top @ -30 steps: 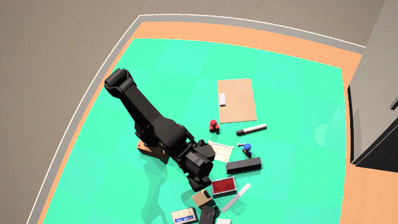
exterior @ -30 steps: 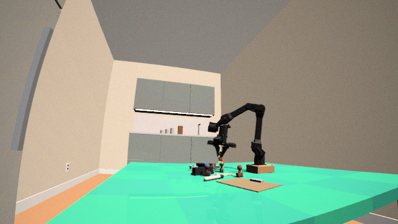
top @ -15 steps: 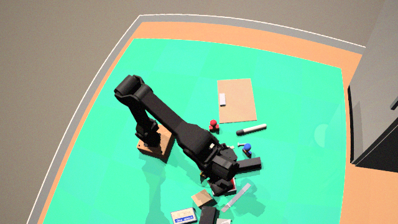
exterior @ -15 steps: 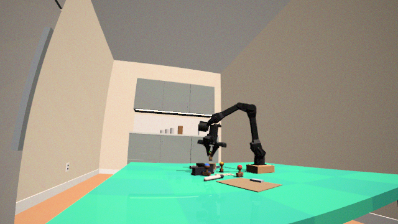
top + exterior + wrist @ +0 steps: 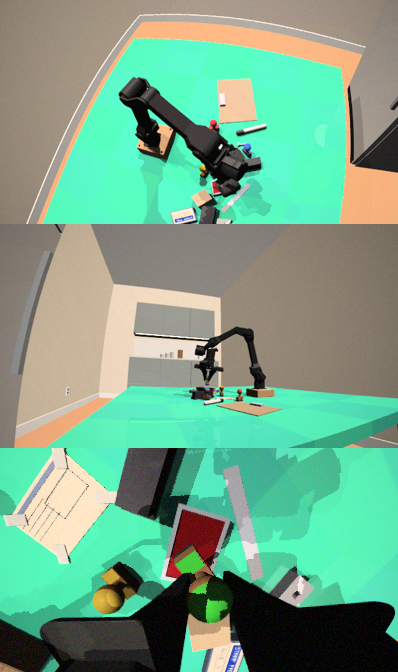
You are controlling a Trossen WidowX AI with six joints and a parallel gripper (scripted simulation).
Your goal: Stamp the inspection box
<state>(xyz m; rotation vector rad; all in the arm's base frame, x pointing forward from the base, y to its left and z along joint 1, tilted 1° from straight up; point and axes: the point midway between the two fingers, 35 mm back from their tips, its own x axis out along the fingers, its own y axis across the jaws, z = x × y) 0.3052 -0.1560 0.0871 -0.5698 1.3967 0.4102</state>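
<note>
My gripper (image 5: 206, 577) (image 5: 207, 377) is shut on the green-knobbed stamp (image 5: 210, 600) (image 5: 207, 381), which hangs above the table with its wooden block downward. In the wrist view the stamp overlaps the near end of the red ink pad (image 5: 202, 528) (image 5: 215, 188); a gap shows under it in the exterior view. The card (image 5: 75, 530) lies at the upper left of the wrist view, held by white corner pieces; its outlined box (image 5: 76, 474) looks empty. The arm hides the card in the top view. The stamp's printing face is hidden.
Yellow (image 5: 108, 599) (image 5: 203, 170), blue (image 5: 247, 147) and red (image 5: 213, 124) stamps stand around. A dark block (image 5: 142, 478) lies between pad and card. A metal strip (image 5: 243, 523) lies beside the pad. A wooden block (image 5: 202, 198), labelled box (image 5: 183, 214) and marker (image 5: 253, 129) are nearby.
</note>
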